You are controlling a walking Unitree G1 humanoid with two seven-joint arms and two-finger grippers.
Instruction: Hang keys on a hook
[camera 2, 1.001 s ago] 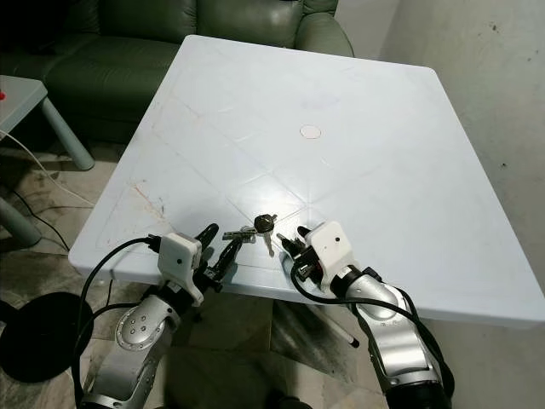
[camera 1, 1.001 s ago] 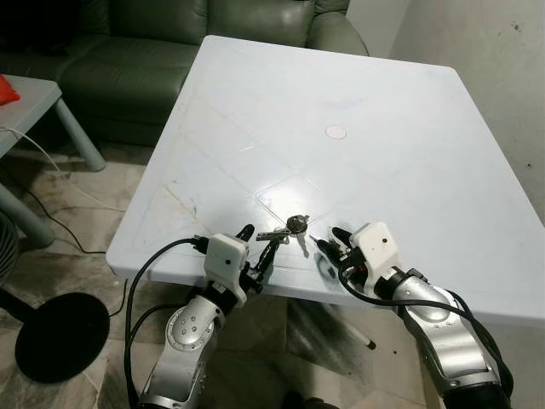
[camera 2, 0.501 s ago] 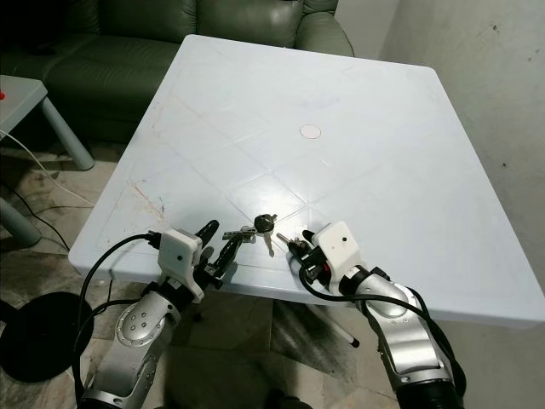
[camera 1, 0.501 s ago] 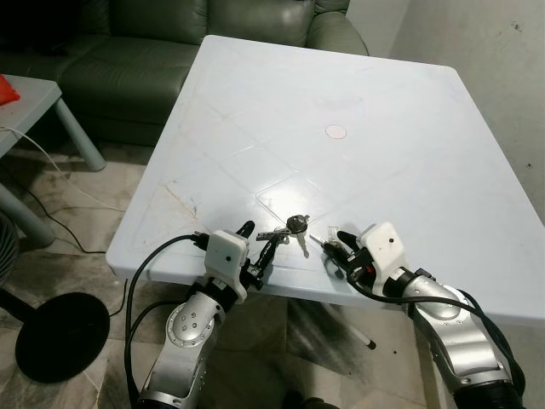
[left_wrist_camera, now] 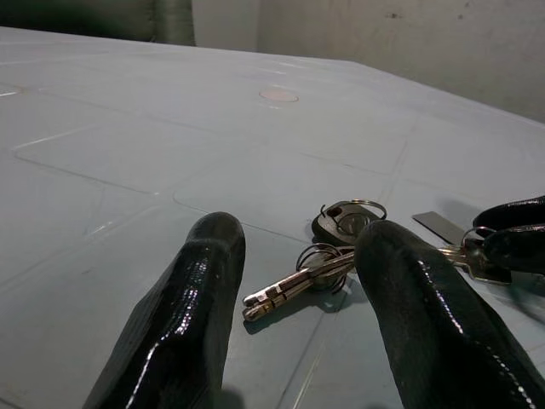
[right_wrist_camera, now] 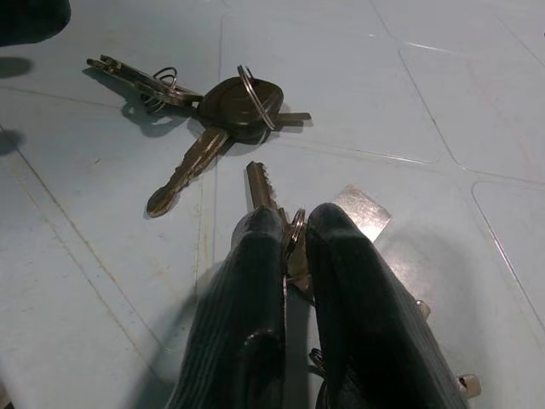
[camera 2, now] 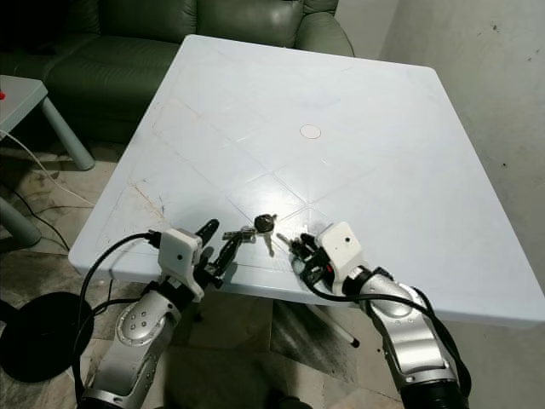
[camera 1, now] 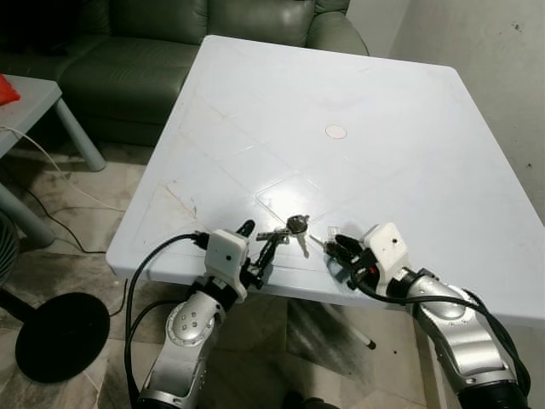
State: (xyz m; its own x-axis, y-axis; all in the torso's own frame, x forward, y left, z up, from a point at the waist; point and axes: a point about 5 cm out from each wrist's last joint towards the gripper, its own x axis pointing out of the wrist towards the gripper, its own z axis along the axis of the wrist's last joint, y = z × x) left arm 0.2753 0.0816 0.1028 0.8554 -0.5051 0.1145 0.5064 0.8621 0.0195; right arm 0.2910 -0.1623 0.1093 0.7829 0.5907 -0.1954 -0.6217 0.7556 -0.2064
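Observation:
A bunch of keys (camera 1: 292, 227) with a black-headed key lies near the front edge of the white table (camera 1: 341, 94). My left gripper (camera 1: 260, 237) is open just in front of the bunch, and its two fingers (left_wrist_camera: 204, 281) straddle the keys (left_wrist_camera: 328, 264) without touching them. To the right of the bunch, my right gripper (camera 1: 335, 244) rests low on the tabletop. It is shut on a separate silver key (right_wrist_camera: 260, 183) and its ring, with a small flat tag (right_wrist_camera: 362, 209) lying beside the fingers.
A round white cap (camera 1: 336, 132) sits in the table's middle. A green sofa (camera 1: 128, 51) stands behind the table, a grey side table (camera 1: 34, 102) to the left, a black round base (camera 1: 60, 336) and cables on the floor, and a wall (camera 1: 502, 51) to the right.
My right gripper has shifted a little to the right along the table's front edge, and its fingers have come together on the silver key. The left arm and the black-headed bunch have not moved.

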